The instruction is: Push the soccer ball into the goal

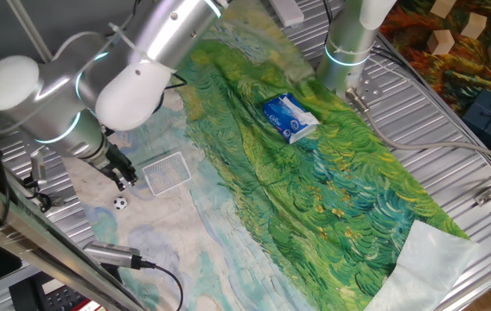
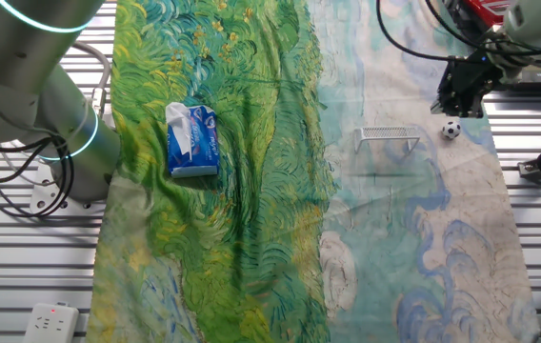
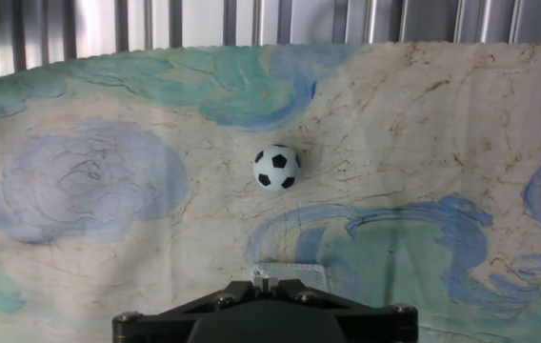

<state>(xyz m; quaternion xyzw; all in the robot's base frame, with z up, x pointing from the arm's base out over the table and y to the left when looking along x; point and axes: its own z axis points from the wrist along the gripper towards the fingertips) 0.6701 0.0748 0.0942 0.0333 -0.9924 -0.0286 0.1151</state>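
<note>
- Your gripper (image 1: 125,178) hangs low over the pale part of the painted cloth (image 2: 251,191); its fingers are closed.
- You'll find the soccer ball (image 3: 277,168) on the cloth near the gripper, apart from it.
- Your goal (image 2: 390,138) stands just beside the ball, with a blue-and-white packet (image 2: 192,141) well apart on the green.

Blue-white packet (image 2: 192,140) on painted cloth (image 2: 251,248); wood blocks (image 1: 463,34) nearby.

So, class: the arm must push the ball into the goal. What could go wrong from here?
The soccer ball lies off to one side of the small goal, so a slightly misaimed push could send it past. It sits close to the cloth's edge and might roll off. The gripper could knock the light goal.
</note>
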